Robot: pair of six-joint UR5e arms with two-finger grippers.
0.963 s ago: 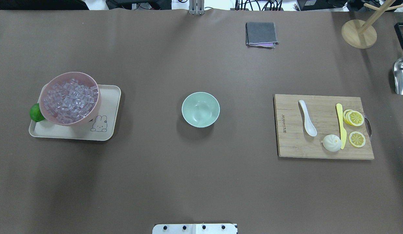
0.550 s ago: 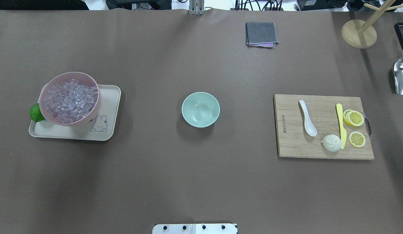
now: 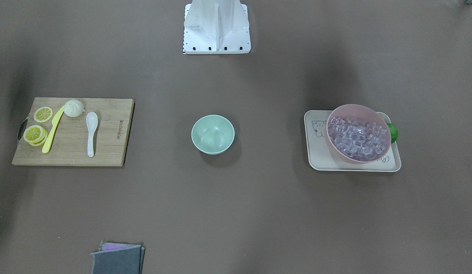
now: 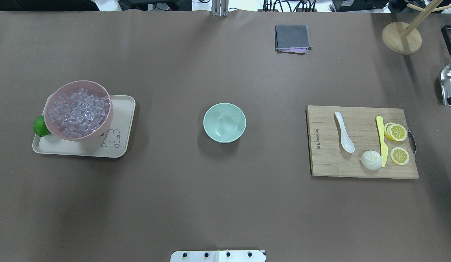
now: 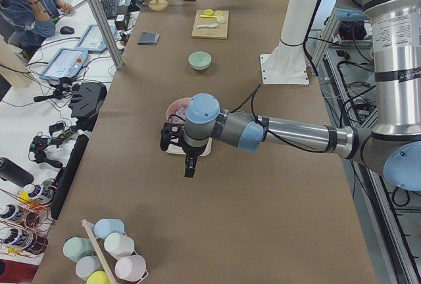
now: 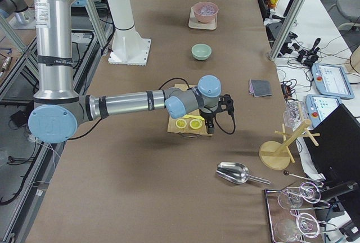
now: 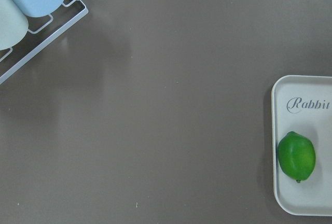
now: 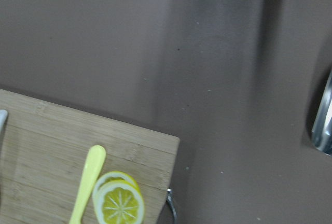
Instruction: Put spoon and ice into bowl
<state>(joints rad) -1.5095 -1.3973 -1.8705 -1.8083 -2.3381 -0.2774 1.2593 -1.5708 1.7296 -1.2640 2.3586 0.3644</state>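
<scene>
The white spoon (image 4: 344, 133) lies on the wooden cutting board (image 4: 327, 160) at the right, but at the left in the front view (image 3: 91, 133). The ice (image 4: 79, 109) fills a pink bowl (image 4: 98, 134) on a beige tray (image 4: 119, 120) at the left. The mint-green bowl (image 4: 224, 122) stands empty at the table's middle. The left gripper (image 5: 189, 169) shows only in the exterior left view, hanging above the table just outside the tray. The right gripper (image 6: 210, 126) shows only in the exterior right view, above the board's outer end, and at the overhead view's right edge. I cannot tell if either is open or shut.
On the board lie a yellow knife (image 4: 382, 140), lemon slices (image 4: 397, 132) and a white bun (image 4: 371, 160). A lime (image 7: 296, 156) sits on the tray. A grey cloth (image 4: 292, 38), a wooden stand (image 4: 401, 38) and a metal scoop (image 4: 449, 85) are at the far side.
Nothing on the table has moved. A small dark part now shows at the overhead view's right edge, over the scoop.
</scene>
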